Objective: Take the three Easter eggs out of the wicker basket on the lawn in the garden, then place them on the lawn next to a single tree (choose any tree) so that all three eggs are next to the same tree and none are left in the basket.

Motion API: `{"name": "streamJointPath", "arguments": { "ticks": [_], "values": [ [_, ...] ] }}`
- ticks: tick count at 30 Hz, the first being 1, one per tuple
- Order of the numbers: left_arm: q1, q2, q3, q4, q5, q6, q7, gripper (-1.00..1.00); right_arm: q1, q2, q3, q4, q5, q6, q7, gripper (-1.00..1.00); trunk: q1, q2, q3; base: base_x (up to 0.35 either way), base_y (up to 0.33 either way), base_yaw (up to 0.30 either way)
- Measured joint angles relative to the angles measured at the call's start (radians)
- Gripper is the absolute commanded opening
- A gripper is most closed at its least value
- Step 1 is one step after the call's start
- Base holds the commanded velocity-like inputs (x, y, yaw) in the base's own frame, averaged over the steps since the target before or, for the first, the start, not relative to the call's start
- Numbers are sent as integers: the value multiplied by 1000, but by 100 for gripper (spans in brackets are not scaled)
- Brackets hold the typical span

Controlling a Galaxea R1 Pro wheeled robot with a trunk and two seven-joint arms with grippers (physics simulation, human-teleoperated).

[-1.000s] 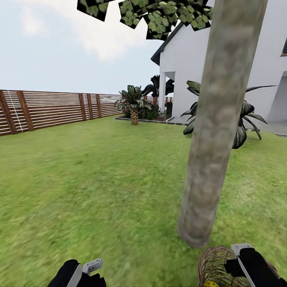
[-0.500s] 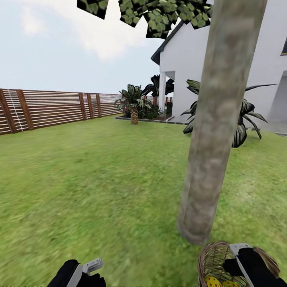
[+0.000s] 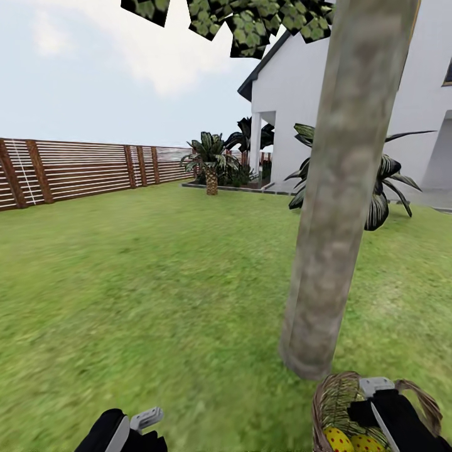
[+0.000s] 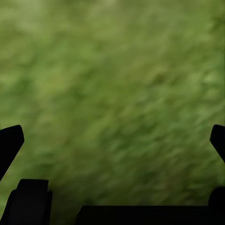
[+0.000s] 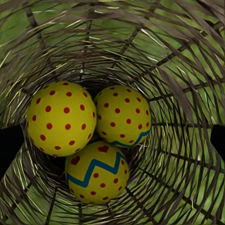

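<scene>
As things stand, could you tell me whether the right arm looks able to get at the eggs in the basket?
Probably yes. The right gripper sits at the wicker basket mouth, looking straight down at three eggs with nothing above them.

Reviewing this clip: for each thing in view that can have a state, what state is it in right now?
Wicker basket: by the tree's base, not emptied.
Three Easter eggs: all inside the basket, bunched together at its bottom.
Tree: trunk rising from the lawn, no eggs visible beside it.
Left gripper: open, empty, over grass.
Right gripper: at the basket's mouth, fingers spread wide, holding no egg.
</scene>
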Motion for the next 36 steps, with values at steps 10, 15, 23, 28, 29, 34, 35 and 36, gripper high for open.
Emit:
{"name": "streamJointPath", "arguments": {
  "ticks": [10,15,23,28,29,34,35,36],
  "values": [
    [0,0,0,0,0,0,0,100,0,2,3,-26,-1,0,1,100,38,-70,-31,0,0,0],
    [0,0,0,0,0,0,0,100,0,3,10,-33,-2,-2,1,100,58,-105,-47,0,0,0],
    [0,0,0,0,0,0,0,100,0,2,32,-33,5,-25,1,100,82,-148,-74,0,0,0],
    [0,0,0,0,0,0,0,100,0,1,54,-32,6,-28,1,100,84,-149,-93,0,0,0],
    [0,0,0,0,0,0,0,100,0,0,67,-32,5,-28,1,100,84,-149,-97,0,0,0],
    [0,0,0,0,0,0,0,100,0,1,96,-32,6,-30,0,100,87,-150,-116,0,0,0],
    [0,0,0,0,0,0,0,100,0,1,99,-32,6,-30,0,100,87,-150,-120,0,0,0],
    [0,0,0,0,0,0,0,100,0,1,100,-32,6,-30,0,100,87,-151,-124,0,0,0]
  ]
}}
